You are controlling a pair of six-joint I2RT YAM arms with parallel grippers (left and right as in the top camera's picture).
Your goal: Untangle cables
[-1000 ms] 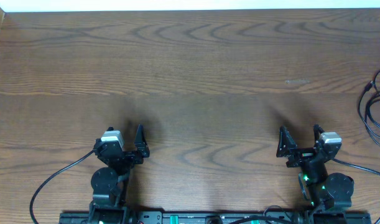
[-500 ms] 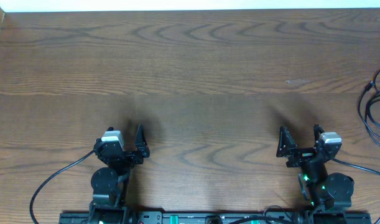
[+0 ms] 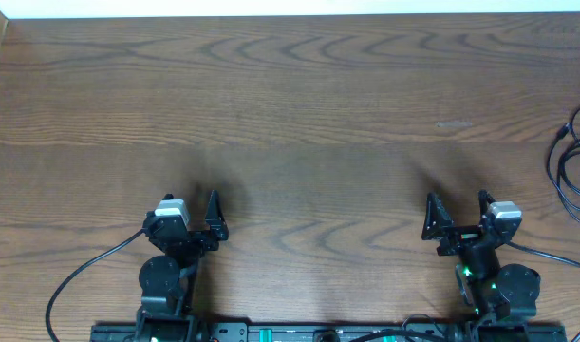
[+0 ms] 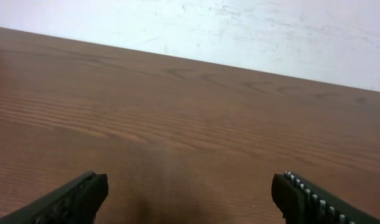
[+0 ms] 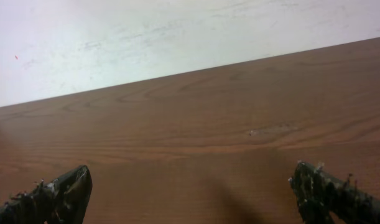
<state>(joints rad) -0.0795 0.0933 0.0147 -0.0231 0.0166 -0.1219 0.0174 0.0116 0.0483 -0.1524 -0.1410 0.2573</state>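
Observation:
Thin black cables (image 3: 554, 169) lie in loops at the table's far right edge in the overhead view, partly cut off by the frame. Neither wrist view shows them. My left gripper (image 3: 188, 201) rests near the front left of the table, open, with nothing between its fingers. My right gripper (image 3: 456, 205) sits near the front right, open and empty too, a good way left of the cables and nearer the front. The left wrist view shows my left gripper (image 4: 190, 190) over bare wood. My right gripper (image 5: 190, 186) likewise has only bare wood between its fingers.
The brown wooden table (image 3: 299, 95) stretches back to a white wall (image 4: 239, 25). Thicker black wires run from both grippers out to the sides. A faint pale scuff (image 3: 453, 123) marks the wood at the right.

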